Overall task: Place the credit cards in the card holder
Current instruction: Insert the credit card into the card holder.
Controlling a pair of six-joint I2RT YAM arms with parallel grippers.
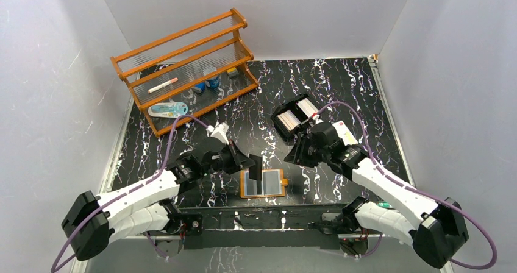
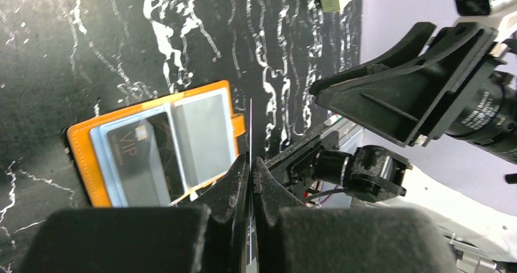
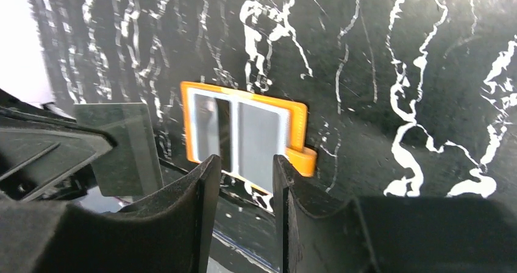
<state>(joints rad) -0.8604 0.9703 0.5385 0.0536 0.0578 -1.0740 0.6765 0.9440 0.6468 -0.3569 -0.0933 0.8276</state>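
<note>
Clamped in the left gripper (image 2: 250,163), a dark card (image 3: 116,142) stands edge-on just above the open card holder (image 2: 82,163), where a VIP card (image 2: 137,157) already sits. The right gripper (image 3: 244,163) hovers slack and empty; just beyond it, stacked cards (image 1: 288,119) likely await their turn.

The orange card holder (image 1: 271,185) lies open, flat at the bench's (image 1: 353,96) front edge. A dark card (image 1: 255,168) stands upright over it. Pale credit cards (image 1: 295,116) sit stacked edge-on behind.
</note>
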